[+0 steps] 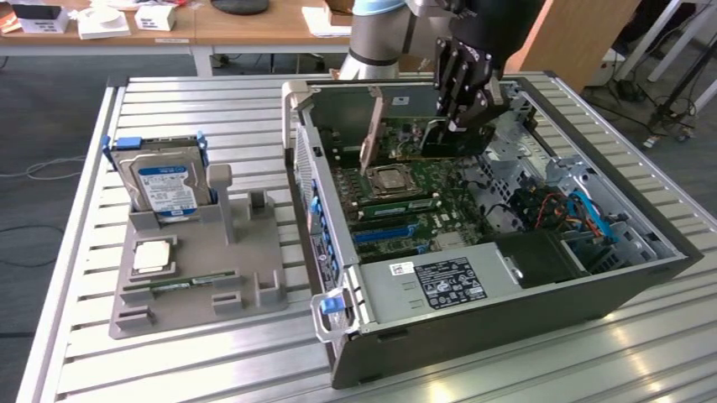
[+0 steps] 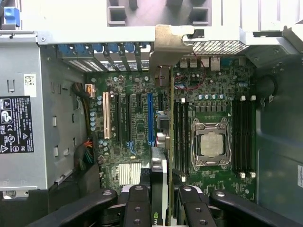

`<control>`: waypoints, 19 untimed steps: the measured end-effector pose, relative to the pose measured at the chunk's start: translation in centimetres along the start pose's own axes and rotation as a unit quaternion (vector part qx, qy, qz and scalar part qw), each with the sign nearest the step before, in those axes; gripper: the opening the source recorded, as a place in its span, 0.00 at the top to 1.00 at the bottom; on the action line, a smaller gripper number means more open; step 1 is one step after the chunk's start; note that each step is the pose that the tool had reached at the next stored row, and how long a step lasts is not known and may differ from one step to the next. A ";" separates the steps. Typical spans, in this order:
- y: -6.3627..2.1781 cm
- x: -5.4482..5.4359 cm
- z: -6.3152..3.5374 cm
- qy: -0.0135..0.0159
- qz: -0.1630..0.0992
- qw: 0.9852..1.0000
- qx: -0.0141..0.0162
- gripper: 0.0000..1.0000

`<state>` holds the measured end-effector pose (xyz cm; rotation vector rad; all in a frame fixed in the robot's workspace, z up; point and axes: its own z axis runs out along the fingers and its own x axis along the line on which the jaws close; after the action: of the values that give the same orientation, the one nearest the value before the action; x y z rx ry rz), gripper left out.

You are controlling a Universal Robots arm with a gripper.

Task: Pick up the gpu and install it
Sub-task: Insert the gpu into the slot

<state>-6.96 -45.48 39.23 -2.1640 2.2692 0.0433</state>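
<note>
- The gpu (image 1: 431,138) (image 2: 161,184) is held in the claw (image 1: 471,122) (image 2: 163,198), standing on its long edge inside the open computer case (image 1: 505,336) (image 2: 279,142).
- The claw is pinching the gpu, with one black finger (image 2: 137,208) on each flat side of it near its top edge.
- The metal bracket (image 1: 374,126) (image 2: 173,40) is on the end of the gpu farthest from the claw, clear of the case's rear wall.
- The green motherboard (image 1: 415,210) (image 2: 213,94) lies straight beneath the claw.
- The gpu's lower edge runs over the board between a blue slot (image 1: 387,233) (image 2: 150,118) on one side and the memory slots (image 2: 182,137) on the other.
- I cannot tell whether that edge touches the board.
- The processor socket (image 1: 395,178) (image 2: 210,144) is just beyond the memory slots, below the claw and to one side, with its metal frame closed.
- On the blue slot's side, farther from the claw, the grey power supply (image 1: 442,281) (image 2: 23,127) sits at the end of the case with a black label on it.
- A grey holder (image 1: 201,277) lies on the slatted metal table (image 1: 560,369), outside the case and well away from the claw.
- A hard drive (image 1: 166,185) with blue side rails stands upright in the holder.
- A square chip (image 1: 151,256) and a narrow green memory stick (image 1: 180,285) lie flat in the holder.
</note>
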 end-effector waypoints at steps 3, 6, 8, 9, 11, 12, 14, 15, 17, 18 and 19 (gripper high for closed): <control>0.00 0.0 0.08 0.000 0.000 1.000 0.000 0.73; 0.00 0.0 0.43 -0.002 0.000 1.000 0.000 0.73; -0.01 0.0 0.59 -0.006 0.001 1.000 0.000 0.73; -0.01 0.0 0.68 -0.007 0.001 1.000 0.000 0.73; 0.00 0.0 0.70 -0.008 0.001 1.000 0.000 0.73; -0.01 0.0 0.70 -0.008 0.001 1.000 0.000 0.73; -0.01 0.0 0.80 -0.008 0.001 1.000 0.000 0.73; 0.00 0.0 0.96 -0.008 0.001 1.000 0.000 0.73; 0.02 0.0 1.32 -0.008 0.001 1.000 0.000 0.73; 0.03 0.0 1.50 -0.008 0.001 1.000 0.000 0.73; 0.03 0.0 1.68 -0.008 0.001 1.000 0.000 0.73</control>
<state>-7.02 -45.49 37.55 -2.1536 2.2632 0.0591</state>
